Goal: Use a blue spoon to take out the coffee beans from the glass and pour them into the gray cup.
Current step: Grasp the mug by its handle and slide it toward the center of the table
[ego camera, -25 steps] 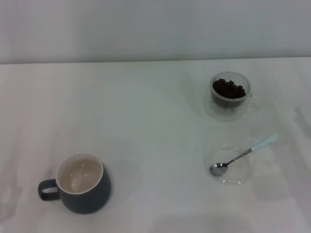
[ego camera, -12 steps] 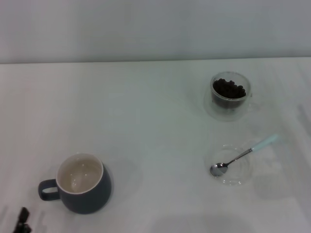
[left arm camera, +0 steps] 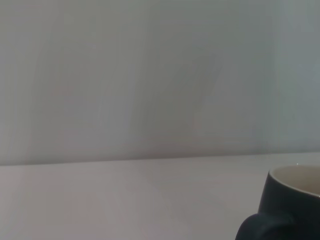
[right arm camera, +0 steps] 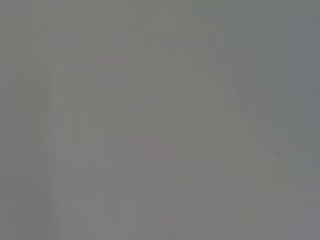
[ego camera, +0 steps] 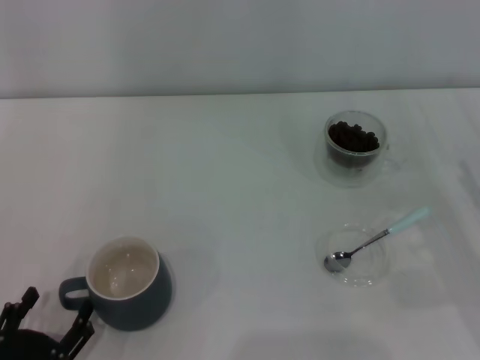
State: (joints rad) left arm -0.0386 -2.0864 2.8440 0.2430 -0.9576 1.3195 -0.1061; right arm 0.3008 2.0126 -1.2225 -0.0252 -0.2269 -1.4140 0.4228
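The gray cup (ego camera: 139,304), cream-white inside and empty, stands at the near left with its handle pointing left. My left gripper (ego camera: 55,312) has come in at the bottom left corner, open, its two dark fingers just in front of the cup's handle and apart from it. The cup's rim and handle also show in the left wrist view (left arm camera: 290,207). The glass (ego camera: 355,161) with the coffee beans (ego camera: 353,138) stands at the far right. The blue spoon (ego camera: 375,240) rests with its bowl in a shallow clear dish (ego camera: 360,276), handle pointing back right. My right gripper is out of view.
The white table (ego camera: 225,195) runs back to a pale wall. The right wrist view shows only a plain grey surface.
My left gripper has come into the head view at the bottom left and moved toward the cup's handle. Cup, glass and spoon have not moved.
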